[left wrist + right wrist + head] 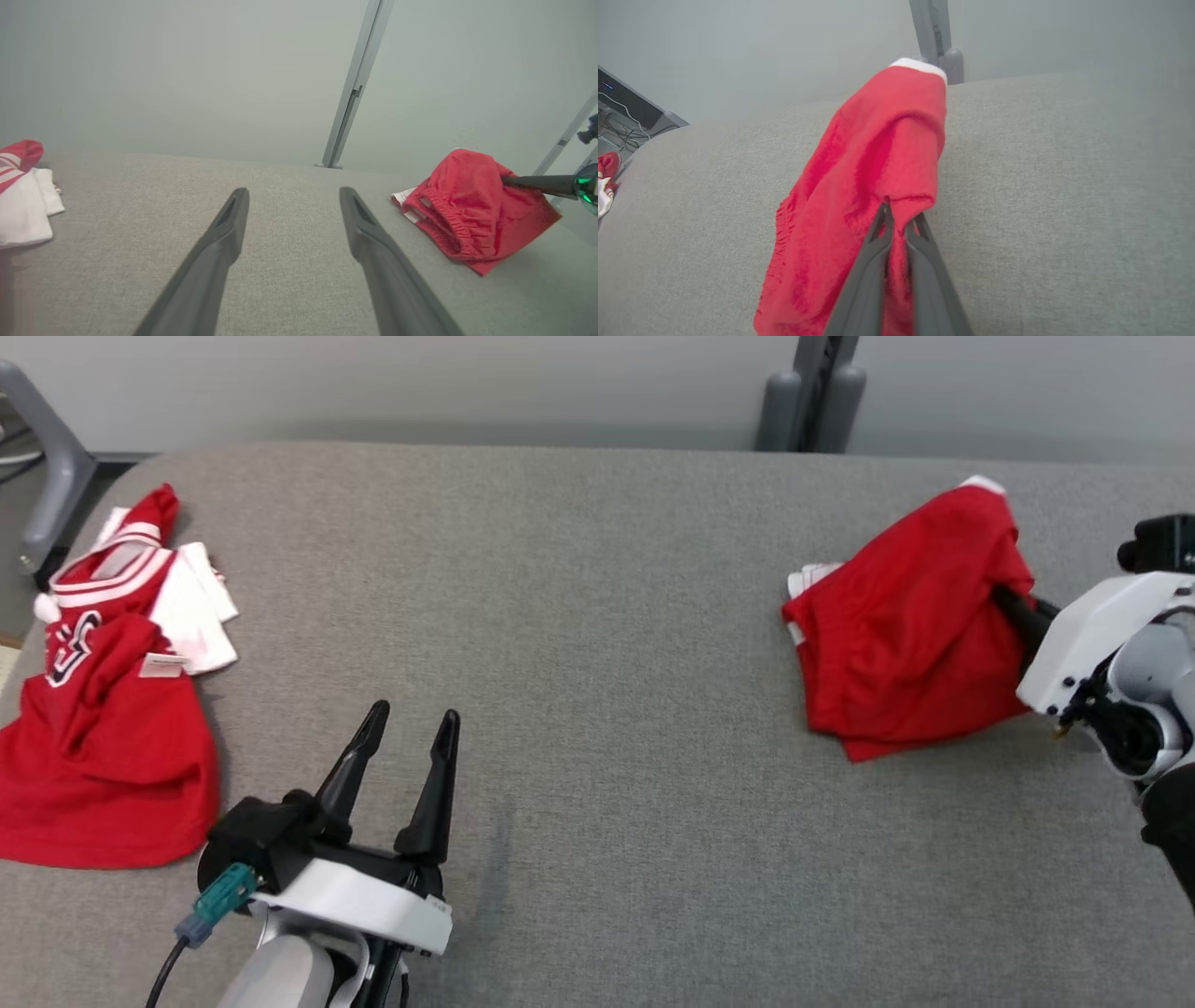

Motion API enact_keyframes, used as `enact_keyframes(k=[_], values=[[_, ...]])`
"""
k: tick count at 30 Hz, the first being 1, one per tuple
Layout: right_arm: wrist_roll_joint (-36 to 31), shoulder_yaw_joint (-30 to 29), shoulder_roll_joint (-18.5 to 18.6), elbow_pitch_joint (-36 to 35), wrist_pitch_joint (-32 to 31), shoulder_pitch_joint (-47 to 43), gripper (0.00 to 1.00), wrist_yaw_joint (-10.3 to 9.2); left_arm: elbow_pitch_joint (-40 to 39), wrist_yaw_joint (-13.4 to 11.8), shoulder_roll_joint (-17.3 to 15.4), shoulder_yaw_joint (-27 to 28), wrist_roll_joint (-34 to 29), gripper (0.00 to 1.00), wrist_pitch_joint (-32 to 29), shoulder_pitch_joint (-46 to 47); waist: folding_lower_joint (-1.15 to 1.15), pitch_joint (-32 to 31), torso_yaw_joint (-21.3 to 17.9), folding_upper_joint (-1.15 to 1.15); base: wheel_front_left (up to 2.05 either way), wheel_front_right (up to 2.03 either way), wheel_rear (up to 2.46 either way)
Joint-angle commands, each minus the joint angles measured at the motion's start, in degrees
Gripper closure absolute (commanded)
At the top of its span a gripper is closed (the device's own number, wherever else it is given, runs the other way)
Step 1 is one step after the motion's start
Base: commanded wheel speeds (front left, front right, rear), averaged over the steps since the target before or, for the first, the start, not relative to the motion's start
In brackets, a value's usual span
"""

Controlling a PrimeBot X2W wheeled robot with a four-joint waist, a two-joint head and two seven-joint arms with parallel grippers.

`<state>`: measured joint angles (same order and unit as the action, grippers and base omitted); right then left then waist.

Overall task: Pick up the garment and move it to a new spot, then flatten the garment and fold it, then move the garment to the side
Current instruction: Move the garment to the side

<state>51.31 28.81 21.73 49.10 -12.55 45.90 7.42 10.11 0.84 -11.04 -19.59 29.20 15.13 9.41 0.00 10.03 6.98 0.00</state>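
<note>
1. The red shorts lie bunched near the right end of the grey table, closer to its far edge than to its near edge. A white trim shows at their far tip and at their left side.
2. In the left wrist view, the gathered waistband of the shorts faces the middle of the table, and part of the cloth is raised off the surface.
3. The right gripper reaches in from the table's right end. Its two dark fingers are pressed together, pinching a fold of the shorts.
4. The left gripper hovers near the table's near edge, left of the middle. Its fingers are spread apart with nothing between them, well apart from the shorts.
5. A red and white jersey lies crumpled at the table's left end.
6. A grey post stands behind the table's far edge.
</note>
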Motion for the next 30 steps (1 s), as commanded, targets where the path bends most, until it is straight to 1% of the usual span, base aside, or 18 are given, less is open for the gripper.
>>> enact_keyframes(k=[1, 8, 11, 15, 21, 30], values=[[-0.86, 0.45, 1.10, 0.06, 1.15, 1.89, 1.00, 0.14, -0.34, 0.61, 0.03, -0.35, -0.65, 0.00, 0.02, 2.28, 0.00, 4.36, -3.51, 0.00, 0.00, 0.00, 0.00], [-3.16, 0.12, 3.40, 1.39, 4.07, 8.71, 1.00, 0.14, -2.51, 1.62, -0.39, -1.83, -2.66, 0.00, -0.34, 7.60, 0.00, 10.54, -8.51, 0.00, 0.00, 0.00, 0.00], [-3.96, -0.15, 3.75, 2.49, 4.88, 10.72, 1.00, 0.14, -3.24, 1.86, -0.51, -2.36, -3.22, 0.00, -0.78, 9.03, 0.00, 12.34, -9.66, 0.00, 0.00, 0.00, 0.00], [-7.31, -0.02, 4.53, 5.00, 6.52, 15.15, 1.00, 0.14, -4.41, 2.20, -0.91, -3.04, -4.03, 0.00, -1.54, 11.43, 0.00, 15.90, -11.56, 0.00, 0.00, 0.00, 0.00], [-12.18, -0.67, 5.09, 9.42, 8.93, 21.70, 1.00, 0.12, -5.55, 2.44, -1.77, -3.55, -4.66, 0.00, -2.21, 13.60, 0.00, 20.34, -13.12, 0.00, 0.00, 0.00, 0.00], [-18.58, -2.68, 6.66, 17.15, 11.96, 30.45, 1.00, 0.08, -6.37, 2.41, -2.42, -3.62, -4.97, 0.00, -2.17, 14.99, 0.00, 24.03, -13.36, 0.00, 0.00, 0.00, 0.00]])
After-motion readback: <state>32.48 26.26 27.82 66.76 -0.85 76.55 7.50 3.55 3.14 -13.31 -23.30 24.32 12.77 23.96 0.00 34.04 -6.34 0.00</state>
